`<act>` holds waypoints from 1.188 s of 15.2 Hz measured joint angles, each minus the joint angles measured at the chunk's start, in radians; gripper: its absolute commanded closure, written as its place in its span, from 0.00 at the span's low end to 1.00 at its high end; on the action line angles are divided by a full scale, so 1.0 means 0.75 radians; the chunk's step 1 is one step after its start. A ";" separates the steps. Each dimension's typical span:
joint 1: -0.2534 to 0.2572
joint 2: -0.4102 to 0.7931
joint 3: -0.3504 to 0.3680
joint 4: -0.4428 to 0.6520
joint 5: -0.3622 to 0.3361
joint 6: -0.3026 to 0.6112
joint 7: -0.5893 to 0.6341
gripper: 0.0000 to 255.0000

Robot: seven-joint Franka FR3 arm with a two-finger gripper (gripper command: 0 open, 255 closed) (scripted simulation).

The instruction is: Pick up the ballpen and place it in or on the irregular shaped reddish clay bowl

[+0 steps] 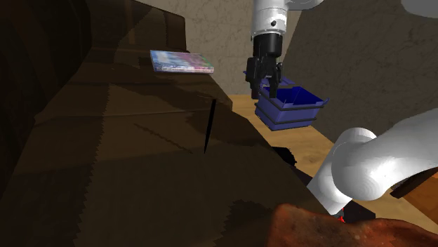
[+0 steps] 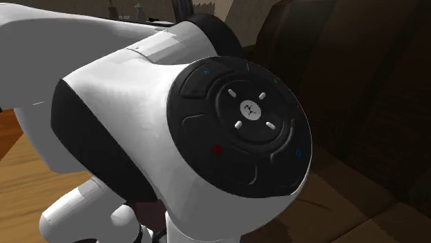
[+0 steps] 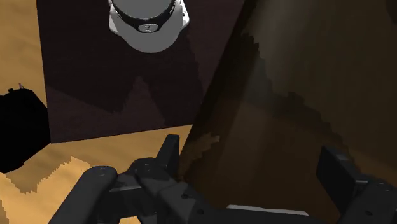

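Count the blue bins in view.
1. The blue bin sits on the wooden surface beside the brown couch, partly behind the gripper in the shoulder view. The arm and couch block much of the scene, so others may be hidden.

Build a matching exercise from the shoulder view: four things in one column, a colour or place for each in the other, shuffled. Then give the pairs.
Things:
1. flat book
2. bin
3. rough bowl
4. gripper

Descriptions:
A. black, at the end of the white arm, open
B. reddish brown, at the picture's lower edge
C. many-coloured, lying on the dark brown furniture
D. blue, open-topped

Pairs: 1-C; 2-D; 3-B; 4-A
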 measured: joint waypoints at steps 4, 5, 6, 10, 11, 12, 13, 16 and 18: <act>-0.006 0.188 0.025 0.056 0.247 -0.089 0.260 0.00; -0.008 0.233 0.026 0.067 0.309 -0.106 0.321 0.00; -0.008 0.275 0.029 0.087 0.377 -0.129 0.389 0.00; -0.007 0.442 0.040 0.100 0.654 -0.143 0.632 0.00; -0.005 0.480 0.042 0.098 0.726 -0.139 0.690 0.00; -0.002 0.518 0.047 0.096 0.801 -0.130 0.747 0.00; -0.001 0.558 0.048 0.084 0.871 -0.117 0.792 0.00; 0.012 0.586 0.061 0.057 0.977 -0.089 0.862 0.00; 0.024 0.576 0.076 0.027 1.002 -0.063 0.871 0.00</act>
